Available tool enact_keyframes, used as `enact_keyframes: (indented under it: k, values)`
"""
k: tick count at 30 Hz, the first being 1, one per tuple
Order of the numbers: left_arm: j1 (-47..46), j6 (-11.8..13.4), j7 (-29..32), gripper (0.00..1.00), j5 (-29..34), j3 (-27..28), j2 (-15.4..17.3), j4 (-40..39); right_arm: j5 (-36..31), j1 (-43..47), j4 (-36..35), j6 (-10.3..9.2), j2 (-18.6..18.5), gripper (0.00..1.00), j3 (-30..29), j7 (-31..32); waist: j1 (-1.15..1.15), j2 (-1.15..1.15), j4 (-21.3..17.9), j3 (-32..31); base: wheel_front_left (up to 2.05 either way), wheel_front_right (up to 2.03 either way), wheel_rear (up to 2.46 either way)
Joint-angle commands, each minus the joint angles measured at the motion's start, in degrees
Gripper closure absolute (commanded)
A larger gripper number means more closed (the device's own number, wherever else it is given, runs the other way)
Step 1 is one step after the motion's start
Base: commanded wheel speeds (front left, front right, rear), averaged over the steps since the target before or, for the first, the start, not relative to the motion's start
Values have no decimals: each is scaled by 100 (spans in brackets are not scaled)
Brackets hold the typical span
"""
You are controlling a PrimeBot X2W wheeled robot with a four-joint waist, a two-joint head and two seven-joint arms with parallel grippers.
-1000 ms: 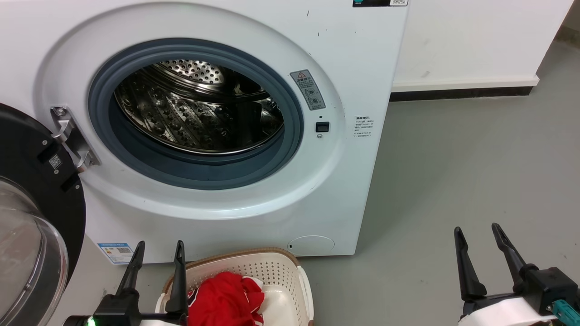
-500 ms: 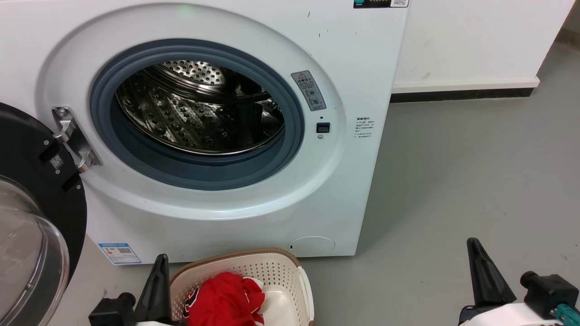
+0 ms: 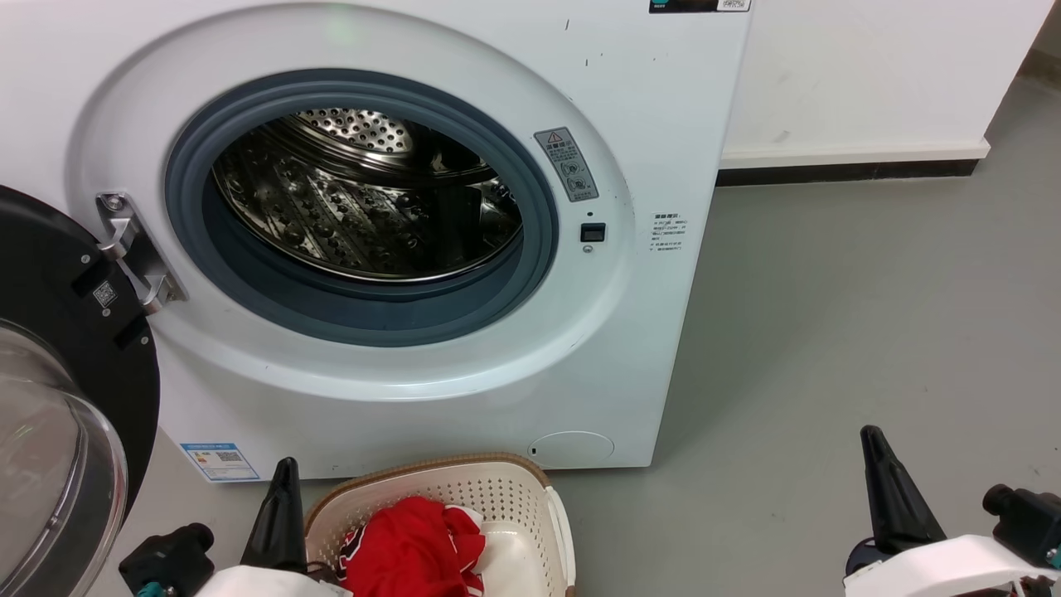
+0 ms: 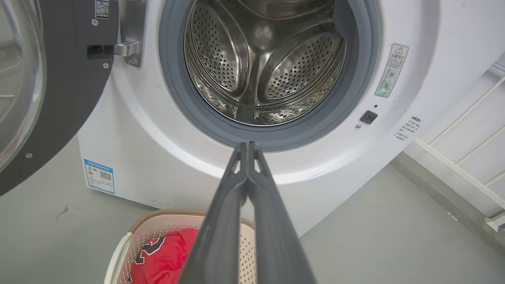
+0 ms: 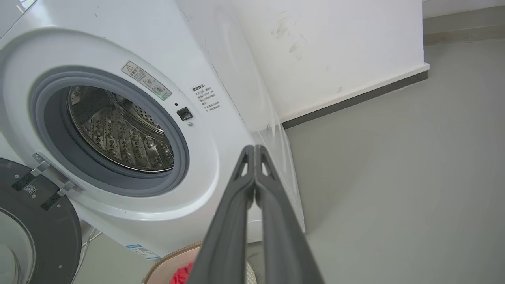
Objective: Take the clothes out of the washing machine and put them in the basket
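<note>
Drum (image 3: 365, 207) of the washing machine (image 3: 655, 124) inspected: bare steel, no garment seen. The red clothes (image 3: 410, 539) lie inside the basket (image 3: 497, 489), on the floor just in front of the machine. My left claw (image 4: 248, 146) and right claw (image 5: 254, 148) are both pressed together, gripping nothing. Judgement: the transfer looks complete. The next move calls only for keeping both arms clear of the open door (image 3: 50, 332).
</note>
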Motion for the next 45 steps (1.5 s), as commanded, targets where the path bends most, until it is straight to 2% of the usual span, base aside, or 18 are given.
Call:
enact_keyframes:
  k: [1,20,45]
  values:
    - [-182,-31,41,100,-224,28,17,-48,242,-181,-40,1,-53,100,4,35,0,0,1,2,0,0,0]
    - [-471,-128,432,100,-1922,139,9,198,2006,-438,226,0,-109,100,-23,272,0,0,21,26,0,0,0]
    - [-769,-225,851,100,-3704,261,-2,465,3818,-704,513,0,-131,100,-104,563,0,0,48,58,0,0,0]
